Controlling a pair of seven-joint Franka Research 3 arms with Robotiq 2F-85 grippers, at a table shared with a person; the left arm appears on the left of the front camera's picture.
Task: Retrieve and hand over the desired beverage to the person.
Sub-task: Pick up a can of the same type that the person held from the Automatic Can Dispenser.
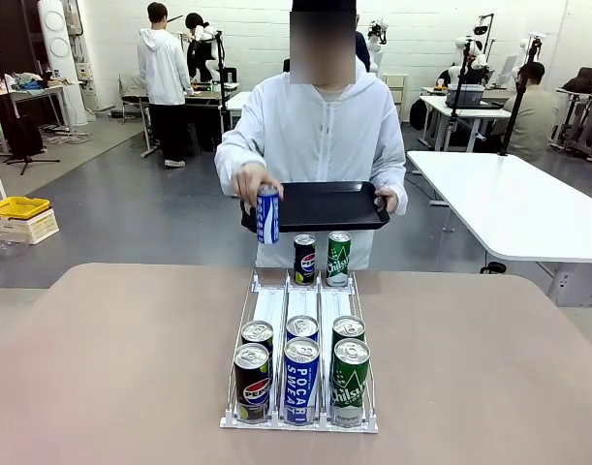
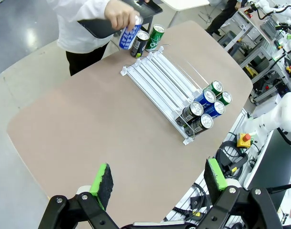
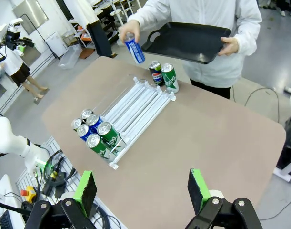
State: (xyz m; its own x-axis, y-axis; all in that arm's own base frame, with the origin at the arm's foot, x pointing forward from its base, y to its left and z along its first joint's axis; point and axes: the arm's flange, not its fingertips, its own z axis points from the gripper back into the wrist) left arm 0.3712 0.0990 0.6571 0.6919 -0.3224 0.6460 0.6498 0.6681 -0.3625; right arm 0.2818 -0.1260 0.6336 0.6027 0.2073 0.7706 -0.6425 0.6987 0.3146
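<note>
On the tan tabletop, bare and matte, a white three-lane rack runs down the middle from the near edge toward the person. Six cans sit at its near end, two per lane: Pepsi cans in the left lane, Pocari Sweat cans in the middle and green cans on the right. The upper part of each lane is bare. Just beyond the rack's far end, a loose Pepsi can and a loose green can stand upright side by side on the table.

The person stands at the far edge. One hand grips a black tray. The other hand holds a blue can in the air above the far end of the left lane, clear of the table.

The left gripper hangs high over the near table edge, jaws wide apart and empty. The right gripper is likewise spread wide with nothing between its pads.

Behind the person lies a grey polished floor. A long white table stands to the right and a yellow crate sits on the floor to the left. More workbenches and people are by the white back wall.
</note>
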